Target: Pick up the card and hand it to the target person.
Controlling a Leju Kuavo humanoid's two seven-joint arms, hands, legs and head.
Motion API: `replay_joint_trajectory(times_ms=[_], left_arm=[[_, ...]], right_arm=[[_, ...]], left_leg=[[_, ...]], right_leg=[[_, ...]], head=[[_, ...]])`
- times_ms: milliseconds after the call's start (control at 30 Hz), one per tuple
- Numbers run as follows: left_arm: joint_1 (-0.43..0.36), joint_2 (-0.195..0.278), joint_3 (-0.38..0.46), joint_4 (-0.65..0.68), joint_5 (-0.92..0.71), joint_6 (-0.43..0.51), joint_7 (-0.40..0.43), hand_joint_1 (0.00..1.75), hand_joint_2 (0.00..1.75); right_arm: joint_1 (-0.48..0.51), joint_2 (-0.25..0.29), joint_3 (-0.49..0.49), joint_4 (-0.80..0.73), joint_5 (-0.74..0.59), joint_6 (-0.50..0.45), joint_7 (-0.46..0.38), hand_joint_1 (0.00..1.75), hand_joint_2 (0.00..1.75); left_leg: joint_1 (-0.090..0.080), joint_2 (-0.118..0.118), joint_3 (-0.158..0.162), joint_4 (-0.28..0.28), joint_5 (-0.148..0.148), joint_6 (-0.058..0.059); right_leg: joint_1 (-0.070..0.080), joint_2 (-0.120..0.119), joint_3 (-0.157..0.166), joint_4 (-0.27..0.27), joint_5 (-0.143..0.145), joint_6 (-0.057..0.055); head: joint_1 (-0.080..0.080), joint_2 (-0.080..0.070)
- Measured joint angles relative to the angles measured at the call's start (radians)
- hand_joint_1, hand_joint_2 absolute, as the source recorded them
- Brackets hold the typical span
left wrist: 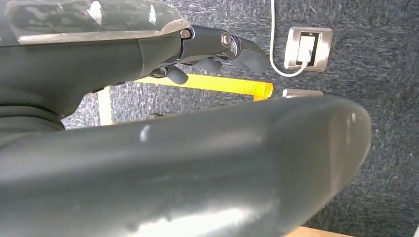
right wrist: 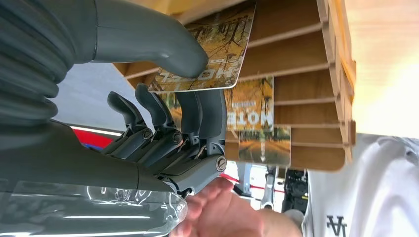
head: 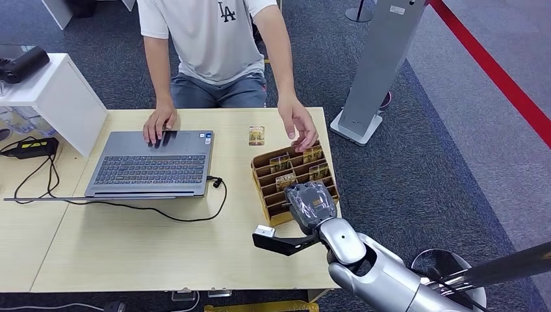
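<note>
Right hand has its fingers and thumb clamped on a card at the wooden rack near the worktop's right edge; left hand fingers extended, holding nothing.

head: high, looking down | wrists: close | shared: card rack

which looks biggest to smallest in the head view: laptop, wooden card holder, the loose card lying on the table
1. laptop: largest by far.
2. wooden card holder: clearly smaller, and partly hidden by the right hand.
3. loose card: smallest.
All rest on the same table, so nearness barely affects this order.
</note>
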Motion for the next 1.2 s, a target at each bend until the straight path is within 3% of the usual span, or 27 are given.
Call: replay_joint_trajectory(times_ms=[333,533,733,867,1067,1200], left_arm=[[0.003,0.001,0.0,0.0,0.012,0.005,0.0,0.0,0.0],[0.005,0.0,0.0,0.0,0.015,0.009,0.001,0.0,0.0],[0.005,-0.002,0.0,0.0,0.014,0.011,0.001,0.0,0.0],[0.004,-0.002,0.0,0.0,0.012,0.011,0.002,0.0,0.0],[0.004,-0.002,0.0,0.0,0.015,0.007,0.007,0.0,0.0],[0.004,-0.002,0.0,0.0,0.022,0.007,0.007,0.0,0.0]], right_arm=[[-0.028,-0.059,-0.076,-0.229,0.089,-0.006,0.06,1.57,1.75],[-0.029,-0.085,-0.124,-0.374,0.164,-0.111,0.043,1.57,1.75],[0.005,-0.095,-0.155,-0.422,0.234,-0.241,0.015,1.57,1.75],[0.036,-0.095,-0.171,-0.417,0.254,-0.302,-0.016,0.02,1.75],[0.069,-0.093,-0.18,-0.384,0.169,-0.353,-0.075,0.0,1.75],[0.091,-0.085,-0.183,-0.356,-0.116,-0.421,-0.183,0.0,1.75]], left_leg=[[0.0,0.0,0.0,0.0,0.0,0.0],[0.0,0.0,0.0,0.0,0.0,0.0],[0.0,0.0,0.0,0.0,0.0,0.0],[0.0,0.0,-0.001,0.0,0.0,0.0],[0.0,0.0,-0.001,0.0,0.0,0.0],[0.0,0.0,-0.001,0.0,0.0,0.0]], right_leg=[[0.0,0.0,0.0,0.0,0.0,0.0],[0.0,0.0,0.0,0.0,0.0,0.0],[0.0,0.0,0.0,0.0,0.0,0.0],[0.0,0.0,-0.001,0.0,0.0,0.0],[0.0,0.0,-0.001,0.0,0.0,0.0],[0.0,0.0,0.0,0.0,0.0,0.0]], head=[[0.0,0.0],[0.0,0.0],[0.0,0.0],[0.001,0.0],[0.0,0.0],[0.0,0.0]])
